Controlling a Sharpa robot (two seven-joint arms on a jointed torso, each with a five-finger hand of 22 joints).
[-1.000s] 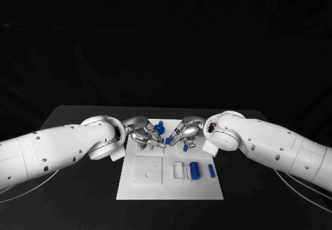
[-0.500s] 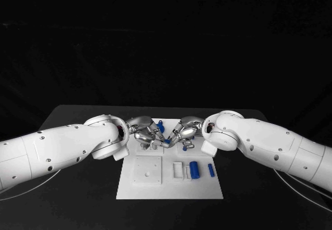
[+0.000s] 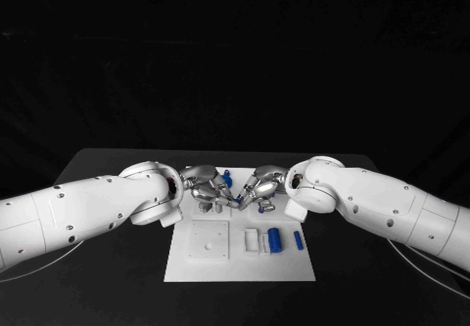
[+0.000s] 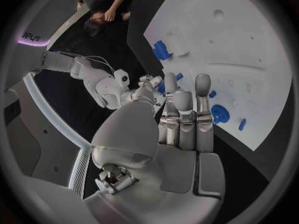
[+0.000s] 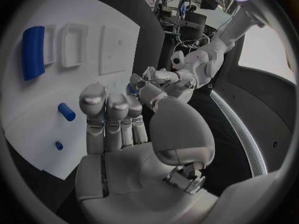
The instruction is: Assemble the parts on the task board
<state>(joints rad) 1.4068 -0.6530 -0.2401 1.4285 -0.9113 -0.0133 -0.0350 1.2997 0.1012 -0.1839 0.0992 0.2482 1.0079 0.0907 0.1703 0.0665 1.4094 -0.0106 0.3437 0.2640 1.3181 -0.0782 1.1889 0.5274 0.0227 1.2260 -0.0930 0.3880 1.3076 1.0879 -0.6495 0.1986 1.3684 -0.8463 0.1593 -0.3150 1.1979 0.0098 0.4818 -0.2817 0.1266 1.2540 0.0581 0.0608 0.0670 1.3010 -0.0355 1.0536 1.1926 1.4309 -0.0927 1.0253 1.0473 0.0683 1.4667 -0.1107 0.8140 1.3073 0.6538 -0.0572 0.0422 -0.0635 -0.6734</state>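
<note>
Head view has the left hand (image 3: 204, 187) and the right hand (image 3: 263, 188) meeting fingertip to fingertip over the far half of the white board (image 3: 240, 268). A small blue part (image 3: 238, 199) sits between their fingertips, where both sets of fingers close in on it; which hand truly carries it I cannot tell. Just behind the left hand a round blue part with a knob lies on the board. Below the right hand's fingers a short blue piece (image 3: 261, 209) shows on the board. Nearer the robot than both hands lie a white square plate (image 3: 208, 240), two open white trays (image 3: 252, 240), a thick blue cylinder (image 3: 275, 240) just beside them, and a thin blue pin (image 3: 297, 239) a little further right. Under it all lies the black table (image 3: 108, 272)
</note>
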